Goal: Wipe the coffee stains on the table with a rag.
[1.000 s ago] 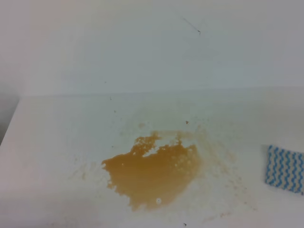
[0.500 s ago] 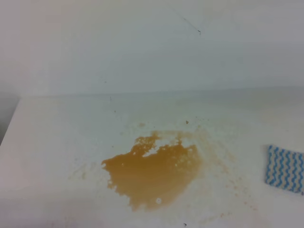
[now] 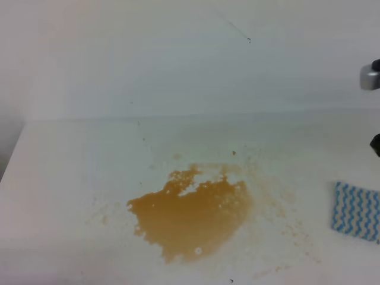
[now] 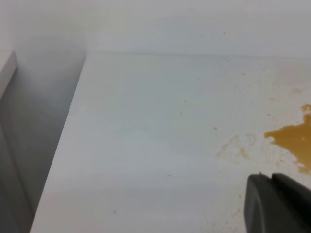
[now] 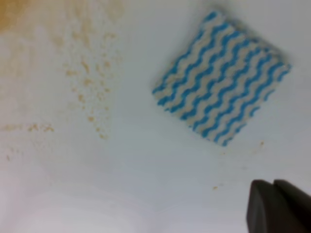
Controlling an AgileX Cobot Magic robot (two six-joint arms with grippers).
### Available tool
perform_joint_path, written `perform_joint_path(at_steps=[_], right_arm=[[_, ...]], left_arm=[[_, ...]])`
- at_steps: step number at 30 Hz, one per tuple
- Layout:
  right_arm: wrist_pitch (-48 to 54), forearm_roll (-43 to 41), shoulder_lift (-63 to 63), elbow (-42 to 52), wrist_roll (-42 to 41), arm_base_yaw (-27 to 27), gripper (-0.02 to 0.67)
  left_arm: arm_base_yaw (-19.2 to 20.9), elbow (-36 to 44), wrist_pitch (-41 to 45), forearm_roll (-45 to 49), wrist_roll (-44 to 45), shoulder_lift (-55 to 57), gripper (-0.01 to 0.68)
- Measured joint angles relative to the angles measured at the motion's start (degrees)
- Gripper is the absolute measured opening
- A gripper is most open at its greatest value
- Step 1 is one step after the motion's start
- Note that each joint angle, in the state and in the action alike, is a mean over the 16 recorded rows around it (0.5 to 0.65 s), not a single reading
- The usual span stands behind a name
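Note:
The coffee stains (image 3: pixel 190 214) form an orange-brown puddle in the middle of the white table (image 3: pixel 71 178), with specks and faint tan smears around it. The rag (image 3: pixel 356 211), blue and white zigzag striped, lies flat at the right edge, apart from the puddle. In the right wrist view the rag (image 5: pixel 221 77) lies up and left of my right gripper (image 5: pixel 273 182), whose dark fingers are together and empty. Specks (image 5: pixel 87 73) lie left of the rag. In the left wrist view my left gripper (image 4: pixel 272 177) is shut and empty, near the puddle's left edge (image 4: pixel 291 138).
Parts of my right arm (image 3: pixel 369 77) show at the right edge of the high view, above the rag. The table's left edge (image 4: pixel 63 141) drops to a grey floor. A white wall (image 3: pixel 178 59) stands behind the table.
Parts of my right arm have come into the high view at the right edge. The puddle and the rag have not moved.

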Motion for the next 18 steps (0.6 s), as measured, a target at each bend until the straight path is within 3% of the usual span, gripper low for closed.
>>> perform_joint_path(at_steps=[12,18], right_arm=[[-3.7,0.3,12.6,3.3,7.8,1.3,0.386],[-10.6,-1.0,14.9,8.6,13.3,1.3,0.473]], left_arm=[[0.0,0.0,0.0,0.1,0.0,0.0,-0.004],[0.0,0.0,-0.1,0.1,0.0,0.0,-0.004]])
